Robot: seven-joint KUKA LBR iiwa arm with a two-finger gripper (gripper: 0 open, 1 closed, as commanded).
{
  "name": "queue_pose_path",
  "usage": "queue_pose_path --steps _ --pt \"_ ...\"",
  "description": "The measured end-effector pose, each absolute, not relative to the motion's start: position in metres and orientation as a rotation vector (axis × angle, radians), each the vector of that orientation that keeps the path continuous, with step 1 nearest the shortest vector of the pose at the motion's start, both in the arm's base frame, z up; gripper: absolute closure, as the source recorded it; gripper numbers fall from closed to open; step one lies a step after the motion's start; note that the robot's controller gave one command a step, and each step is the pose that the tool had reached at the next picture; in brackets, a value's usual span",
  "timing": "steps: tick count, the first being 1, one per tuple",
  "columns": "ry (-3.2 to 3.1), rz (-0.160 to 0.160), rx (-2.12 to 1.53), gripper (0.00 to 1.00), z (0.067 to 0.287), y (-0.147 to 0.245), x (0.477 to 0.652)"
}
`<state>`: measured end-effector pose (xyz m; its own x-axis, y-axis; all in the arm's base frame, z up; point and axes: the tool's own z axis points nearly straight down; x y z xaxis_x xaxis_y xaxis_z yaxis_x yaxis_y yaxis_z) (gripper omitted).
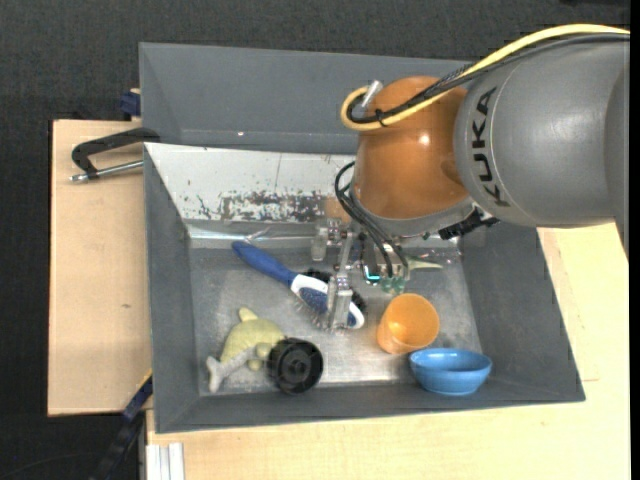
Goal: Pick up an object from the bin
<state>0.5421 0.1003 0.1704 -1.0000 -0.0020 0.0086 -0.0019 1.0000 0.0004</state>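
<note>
End effector (340, 303): low over the middle of the floor of the grey metal bin (170, 268); apart or together cannot be told.
Task's thing: likely the blue-handled plastic brush with a white head (272, 265); head end right at the end effector, perhaps touching it; handle running off to view-left and toward the back wall.
Orange plastic cup (408, 325): just beside the end effector, view-right, mouth tipped up.
Black round ribbed disc (295, 364): near, forward and slightly view-left.
Pale yellow rubber dolphin toy (243, 345): beyond the disc, touching it.
Shallow blue plastic bowl (450, 370): farthest, forward and view-right, by the front wall.
Done: by the look of it, descent to the brush head.
Left: a confirmed grip, the lift, clearing the bin; nothing visibly off the floor yet.
</note>
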Motion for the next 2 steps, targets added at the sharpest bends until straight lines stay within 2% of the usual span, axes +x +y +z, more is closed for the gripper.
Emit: queue_pose_path --steps 1,2 --pt "-3.114 0.002 0.349 0.00 0.0775 0.0523 0.5712" --pt "-3.131 -0.002 0.350 1.00 0.0826 0.0550 0.5750"
